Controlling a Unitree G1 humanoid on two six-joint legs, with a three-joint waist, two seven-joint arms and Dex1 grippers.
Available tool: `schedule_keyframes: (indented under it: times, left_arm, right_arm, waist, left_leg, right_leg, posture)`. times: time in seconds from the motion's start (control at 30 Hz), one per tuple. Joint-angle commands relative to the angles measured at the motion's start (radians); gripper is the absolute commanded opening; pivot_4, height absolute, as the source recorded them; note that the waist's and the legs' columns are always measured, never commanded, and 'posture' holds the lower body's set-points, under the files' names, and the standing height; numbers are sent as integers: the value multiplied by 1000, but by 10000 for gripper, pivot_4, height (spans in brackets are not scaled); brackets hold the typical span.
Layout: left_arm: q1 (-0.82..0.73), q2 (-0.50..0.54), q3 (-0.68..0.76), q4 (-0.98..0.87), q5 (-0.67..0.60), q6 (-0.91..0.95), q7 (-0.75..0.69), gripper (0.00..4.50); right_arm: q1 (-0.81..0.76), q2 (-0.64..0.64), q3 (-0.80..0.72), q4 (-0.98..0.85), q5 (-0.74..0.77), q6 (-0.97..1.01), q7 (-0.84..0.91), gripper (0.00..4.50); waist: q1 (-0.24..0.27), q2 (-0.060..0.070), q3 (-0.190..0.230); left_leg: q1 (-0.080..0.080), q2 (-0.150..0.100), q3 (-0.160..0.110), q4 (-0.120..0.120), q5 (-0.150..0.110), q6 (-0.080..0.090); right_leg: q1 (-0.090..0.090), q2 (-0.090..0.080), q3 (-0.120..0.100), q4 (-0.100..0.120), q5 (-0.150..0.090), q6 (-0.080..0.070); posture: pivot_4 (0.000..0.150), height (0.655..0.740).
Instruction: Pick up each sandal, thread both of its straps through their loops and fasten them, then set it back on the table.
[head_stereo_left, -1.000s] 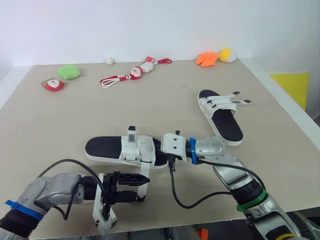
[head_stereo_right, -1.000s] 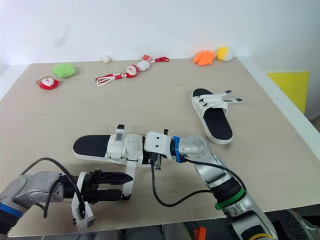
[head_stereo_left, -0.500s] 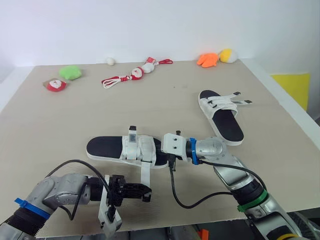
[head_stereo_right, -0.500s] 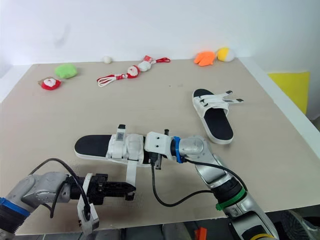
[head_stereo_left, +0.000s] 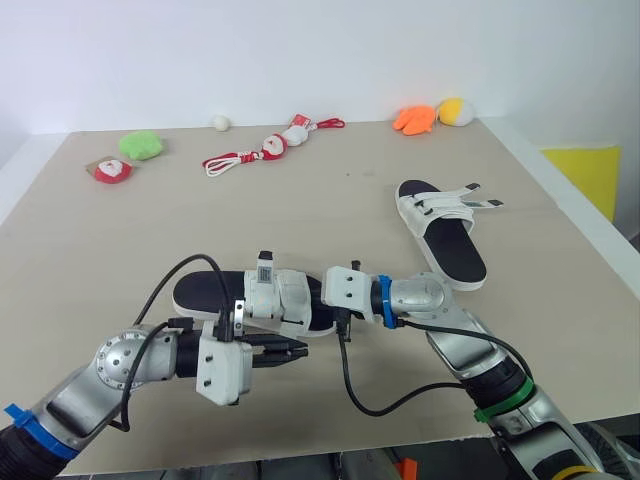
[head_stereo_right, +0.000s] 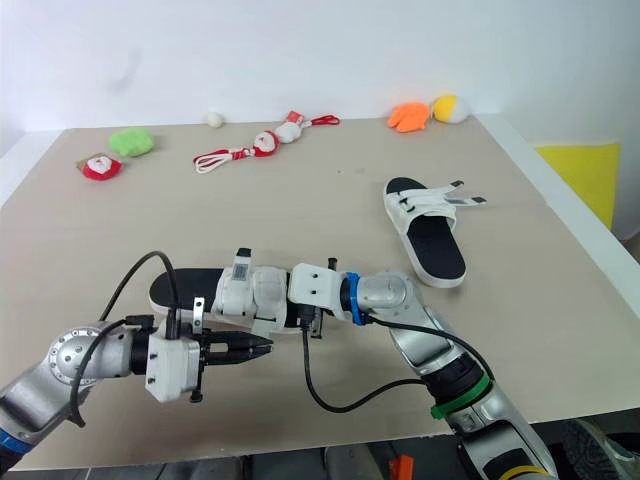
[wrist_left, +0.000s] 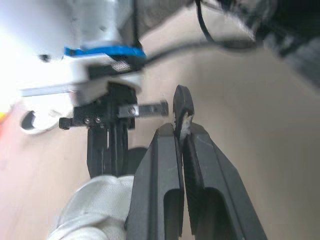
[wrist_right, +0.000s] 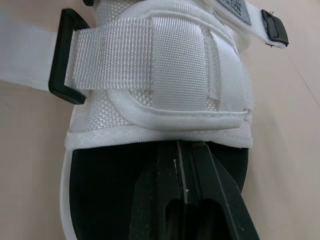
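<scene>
- The left gripper (head_stereo_left: 296, 350) has its fingers pressed together. Its wrist view shows a thin white edge nipped between the tips, which we judge to be the tail of the strap (wrist_right: 22, 55).
- The right gripper (wrist_right: 183, 150) also has its fingers closed flat against each other, and they grasp nothing. They lie along the black footbed (wrist_right: 110, 190) with the tips at the edge of the white upper (wrist_right: 165, 110). We judge that they are pinning the shoe to the table (head_stereo_left: 100, 250).
- The near sandal (head_stereo_left: 210, 297) lies between the two grippers, just ahead of the left fingertips and directly beneath the right ones.
- The strap crosses the upper, passes through the black loop (wrist_right: 62, 55) on the side facing the left gripper, and comes out toward that gripper.
- A black-tipped strap (head_stereo_left: 263, 265) stands up on the side away from the left gripper. We cannot tell whether it is fastened.
- Step in hand: the first strap is threaded but not yet fastened.
- Next move: we judge that the tail must be folded back over the loop and pressed onto the upper, with the right gripper holding the sandal down.
- The other sandal (head_stereo_left: 445, 235) lies well apart, beyond the right gripper, and we judge it not yet started.
</scene>
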Motion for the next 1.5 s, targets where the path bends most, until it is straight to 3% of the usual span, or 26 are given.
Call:
schedule_keyframes:
  times: [0.03,0.23,0.4,0.67,1.0,1.5]
  left_arm:
    - [-41,24,98,-118,-281,242,-17,1252]
    - [-113,-2,230,-87,-661,564,-21,1252]
    - [-229,-132,279,34,-696,671,67,1252]
    - [-371,-280,264,200,-535,754,120,1252]
    - [-424,-359,237,324,-340,792,106,1252]
    - [-459,-466,234,450,-192,820,90,1252]
  right_arm:
    - [10,-4,20,35,-13,10,8,0]
    - [3,6,22,48,-16,2,3,0]
    - [5,11,25,43,-18,4,0,0]
    - [9,13,26,41,-18,3,-3,0]
    - [17,14,28,25,-19,14,-7,0]
    - [24,16,35,17,-20,13,-14,0]
  waist:
    - [0,-1,0]
    - [-8,-2,1]
    - [-9,-4,3]
    - [-8,-5,3]
    - [-5,-4,3]
    - [-4,-5,3]
  left_leg:
    - [0,0,0,0,0,0]
    - [0,0,0,1,0,0]
    - [-2,0,-3,1,0,0]
    - [-3,-1,-6,3,0,0]
    - [-4,-2,-7,4,0,0]
    - [-5,-2,-8,6,0,0]
  right_leg:
    - [0,0,0,0,0,0]
    - [0,0,0,0,0,0]
    - [0,1,-1,0,1,3]
    - [0,2,-2,0,2,4]
    - [1,1,-3,0,3,5]
    - [1,1,-3,0,4,6]
  posture:
    - [1500,7400]
    - [1500,7400]
    - [1500,7400]
    - [1500,7400]
    - [1500,7400]
    - [1500,7400]
